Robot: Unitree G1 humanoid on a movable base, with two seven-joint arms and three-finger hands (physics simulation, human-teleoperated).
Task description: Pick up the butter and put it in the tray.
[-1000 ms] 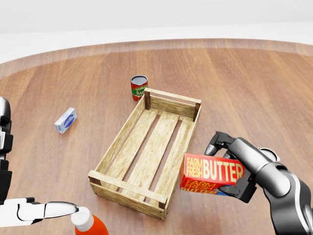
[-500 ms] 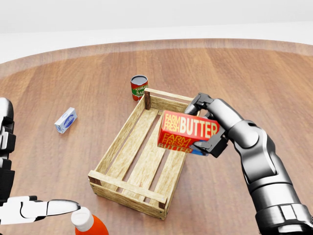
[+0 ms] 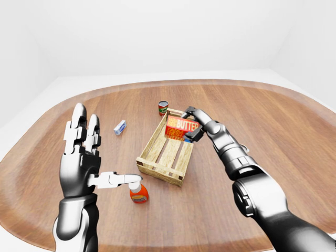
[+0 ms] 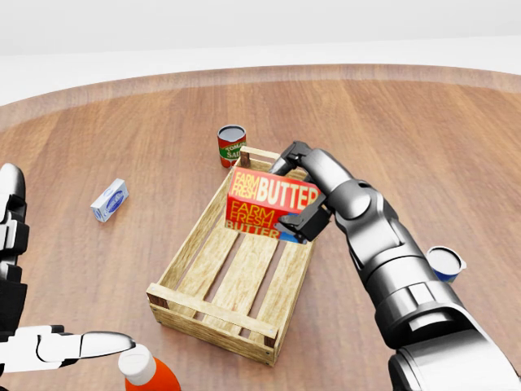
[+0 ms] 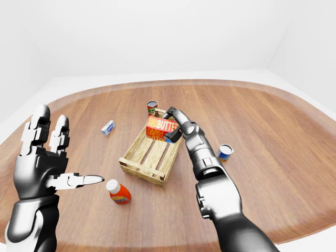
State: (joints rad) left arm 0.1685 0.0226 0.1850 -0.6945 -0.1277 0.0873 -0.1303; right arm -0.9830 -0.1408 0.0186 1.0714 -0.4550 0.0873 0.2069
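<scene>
Butter (image 4: 269, 204) now farther left over the tray (image 4: 199, 236), right-hand fingers (image 4: 297, 221) pinching it, left hand (image 3: 84, 157) spread

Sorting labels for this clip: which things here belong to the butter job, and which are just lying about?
Job:
butter box, held in the right hand
wooden tray, below it

Lying about:
tomato can
small blue-white carton
orange bottle
blue can
left hand, idle

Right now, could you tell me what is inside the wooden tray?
The tray shows only bare slats. The butter, held by the right robot hand, hangs over its top end, covering the slats there.
</scene>
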